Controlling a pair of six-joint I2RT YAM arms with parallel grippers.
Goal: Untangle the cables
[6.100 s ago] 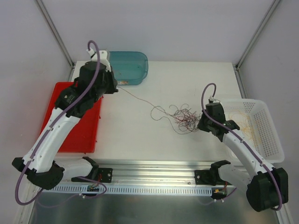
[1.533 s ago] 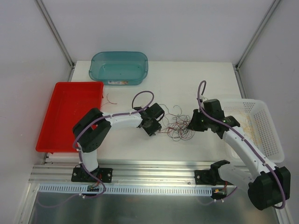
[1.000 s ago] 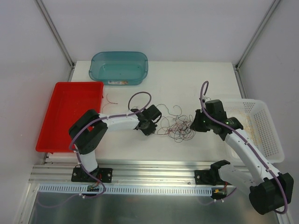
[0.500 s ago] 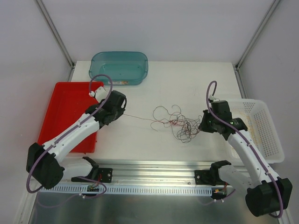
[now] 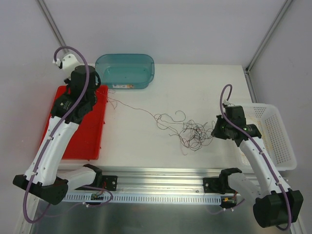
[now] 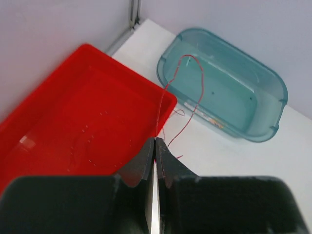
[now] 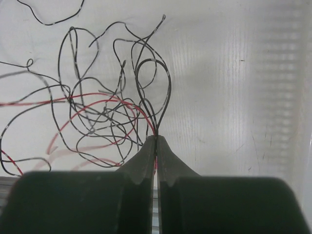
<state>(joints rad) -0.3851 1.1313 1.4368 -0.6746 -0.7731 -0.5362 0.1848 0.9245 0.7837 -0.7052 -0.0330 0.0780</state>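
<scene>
Right gripper, nearest the arm bases, is shut on a few dark loops and a red one at the right edge of the cables, which lie mid-bench just left of the basket. It has barely shifted in the last second and acts as an anchor. The left gripper, also pinched shut on a thin red strand, was at the tangle a second and a half ago. It has since swung up and back to hang over the far end of the tray, near the tub. That pull has drawn one strand out in a long line across the bench, and the knot looks looser and more spread. The strand seems to be coming free, though its far end still runs into the heap. The right wrist view shows which loops meet the gripper, too fine to tell from above. The left wrist view shows the strand's loose end curling beyond the fingertips over the tub.
</scene>
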